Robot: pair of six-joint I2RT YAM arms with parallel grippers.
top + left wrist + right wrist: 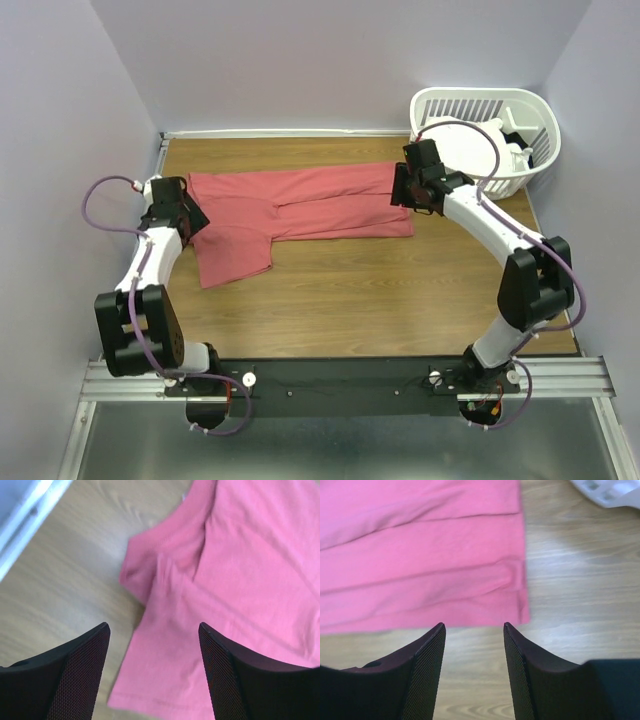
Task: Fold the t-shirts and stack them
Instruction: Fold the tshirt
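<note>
The coral-red t-shirt [290, 207] lies partly folded lengthwise across the back of the table, one sleeve [233, 256] sticking out toward the front left. My left gripper [192, 218] is open above the shirt's left end; in the left wrist view [154, 630] its fingers straddle the sleeve [165, 670]. My right gripper [408, 192] is open over the shirt's right end; in the right wrist view [474, 626] it hangs just off the shirt's hem corner [517, 605], over bare wood. White shirts [468, 150] lie in the basket.
A white slatted laundry basket [535, 130] stands at the back right corner, close behind my right arm. Purple walls close in the table on the left, back and right. A white rail [20, 525] runs along the left edge.
</note>
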